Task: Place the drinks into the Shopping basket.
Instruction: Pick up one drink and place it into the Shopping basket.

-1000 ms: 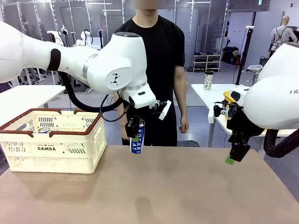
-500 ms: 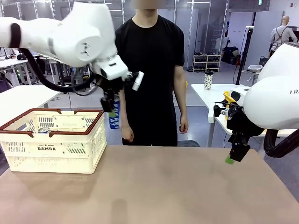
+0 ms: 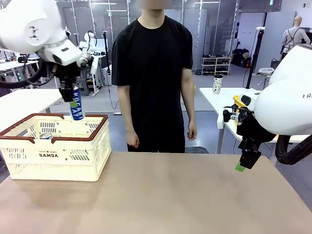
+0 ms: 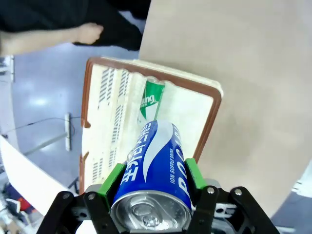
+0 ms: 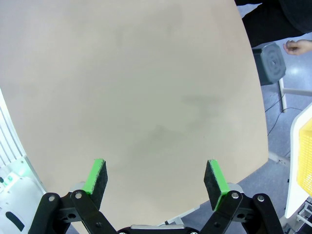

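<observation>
Transport step: left gripper (image 3: 73,103) clamped on blue can (image 3: 76,104) above Shopping basket (image 3: 58,148); next lower, release. Right gripper (image 5: 155,179) wide open, empty.

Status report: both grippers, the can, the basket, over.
Left gripper shut on blue can, above Shopping basket. Green can inside. Right gripper open over bare table. Nothing in the way.

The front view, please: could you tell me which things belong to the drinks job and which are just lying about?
Belonging to the job:
- blue-and-white can, held by the left gripper above the basket
- green can, lying inside
- Shopping basket

Lying about:
- speckled cup on the far white table
- right gripper, open, holding nothing
</observation>
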Robot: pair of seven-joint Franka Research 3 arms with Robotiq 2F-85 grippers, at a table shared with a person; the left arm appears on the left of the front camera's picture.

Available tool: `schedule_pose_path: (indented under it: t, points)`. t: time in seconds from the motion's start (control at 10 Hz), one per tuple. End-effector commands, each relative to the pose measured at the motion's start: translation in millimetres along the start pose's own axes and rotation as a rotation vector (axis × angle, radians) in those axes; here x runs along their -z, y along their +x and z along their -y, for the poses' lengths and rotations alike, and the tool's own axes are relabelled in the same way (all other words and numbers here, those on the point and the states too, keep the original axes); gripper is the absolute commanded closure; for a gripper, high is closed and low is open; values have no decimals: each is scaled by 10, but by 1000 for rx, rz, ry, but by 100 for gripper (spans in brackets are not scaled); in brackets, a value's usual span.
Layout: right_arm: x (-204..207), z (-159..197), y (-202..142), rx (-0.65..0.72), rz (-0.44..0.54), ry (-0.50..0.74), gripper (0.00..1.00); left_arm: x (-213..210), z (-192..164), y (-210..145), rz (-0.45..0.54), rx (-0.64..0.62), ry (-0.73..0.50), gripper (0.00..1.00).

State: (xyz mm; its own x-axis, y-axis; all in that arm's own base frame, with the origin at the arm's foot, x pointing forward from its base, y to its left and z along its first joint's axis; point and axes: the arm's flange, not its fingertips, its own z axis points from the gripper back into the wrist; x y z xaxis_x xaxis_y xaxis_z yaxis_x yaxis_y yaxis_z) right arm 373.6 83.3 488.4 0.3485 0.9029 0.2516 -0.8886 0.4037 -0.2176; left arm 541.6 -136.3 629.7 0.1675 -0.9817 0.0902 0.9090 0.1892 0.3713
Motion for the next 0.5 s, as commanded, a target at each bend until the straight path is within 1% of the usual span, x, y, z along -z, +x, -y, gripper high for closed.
schedule_pose_path:
  t: [0.0,0.2,0.4]
  points:
    - [-4,-4,-2,2,-8,-4,0,111,113,-95,53,-18,12,40]
    - [-4,-4,-2,2,-8,-4,0,164,87,-219,73,3,11,40]
    - [-4,-4,-2,2,-8,-4,0,263,-3,-334,44,49,28,40]
